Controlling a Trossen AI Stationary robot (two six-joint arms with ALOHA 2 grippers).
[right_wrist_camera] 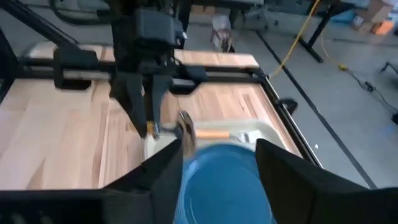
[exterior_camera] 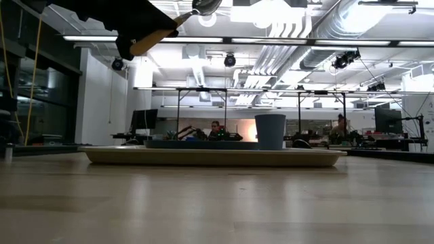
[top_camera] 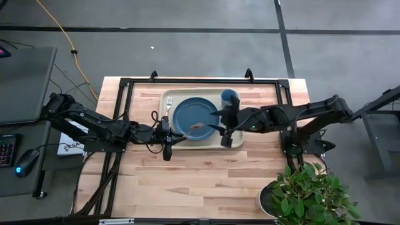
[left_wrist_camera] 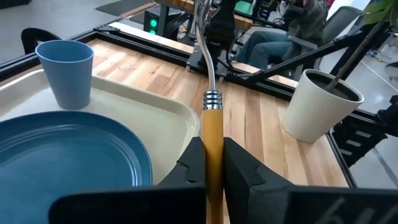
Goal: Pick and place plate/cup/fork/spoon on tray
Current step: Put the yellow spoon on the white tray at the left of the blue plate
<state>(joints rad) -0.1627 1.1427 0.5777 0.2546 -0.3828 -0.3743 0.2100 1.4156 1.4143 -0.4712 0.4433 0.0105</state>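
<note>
Spoon, orange handle, silver neck, left fingers clamped

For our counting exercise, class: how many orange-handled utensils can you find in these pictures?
2. The spoon is clamped in the left pincer, raised over the plate. The fork lies on the tray beside the plate. None appears hidden.

Dark blue plate, light blue cup, cream tray, orange-handled spoon.
</note>
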